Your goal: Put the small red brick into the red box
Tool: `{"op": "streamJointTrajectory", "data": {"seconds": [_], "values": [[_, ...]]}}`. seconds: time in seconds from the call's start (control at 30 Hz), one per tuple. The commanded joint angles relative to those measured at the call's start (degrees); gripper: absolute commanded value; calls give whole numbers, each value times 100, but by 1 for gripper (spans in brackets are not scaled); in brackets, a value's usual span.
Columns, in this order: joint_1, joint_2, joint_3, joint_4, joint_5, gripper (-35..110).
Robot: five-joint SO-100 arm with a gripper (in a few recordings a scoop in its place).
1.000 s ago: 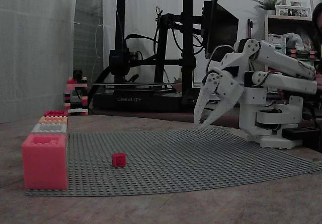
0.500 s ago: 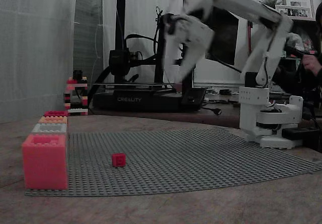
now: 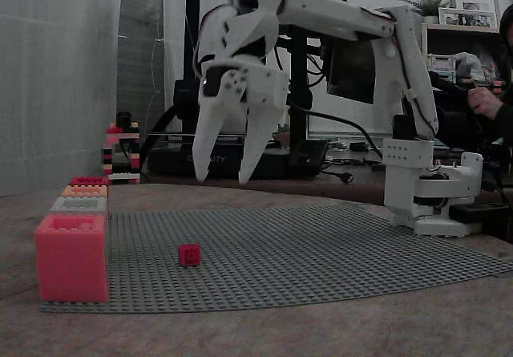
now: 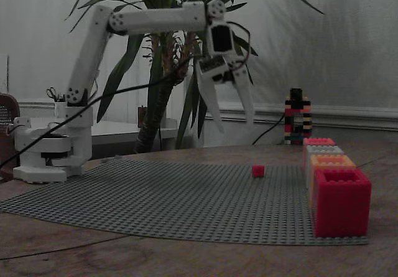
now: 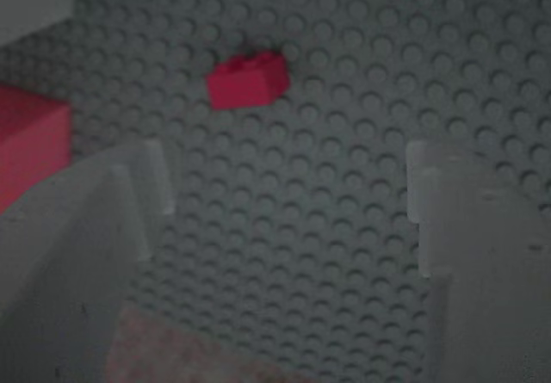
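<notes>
Gripper (image 3: 224, 176) is held high above the grey studded baseplate (image 3: 321, 253), fingers spread wide and pointing down, nothing gripped; the same is seen in the other fixed view (image 4: 232, 124). In the wrist view both pale fingers (image 5: 448, 228) frame bare studs.

Small red brick (image 3: 189, 254) sits on the baseplate well below the gripper, slightly left of it in that fixed view, slightly right of it in the other (image 4: 258, 171). In the wrist view it is seen ahead of the fingers, off to the left (image 5: 247, 80). It is shown as a tiny bright red cube, apart from every box.

Boxes are lined up along the baseplate edge, well apart from the gripper. Red box (image 4: 339, 202) is nearest that camera; grey box, orange box and another red one follow behind it.

Baseplate is laid on a wooden table (image 3: 321, 333). A 3D printer (image 3: 240, 76) is placed behind the gripper in one fixed view, a potted palm (image 4: 168, 53) in the other.
</notes>
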Motion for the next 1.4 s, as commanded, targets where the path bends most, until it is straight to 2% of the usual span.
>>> {"op": "streamJointTrajectory", "data": {"seconds": [0.0,0.37,1.37], "values": [[-149,-360,-1020,193,18,25],[-202,-1564,-2355,290,-466,24],[-220,-3050,-3691,316,-747,23]]}}
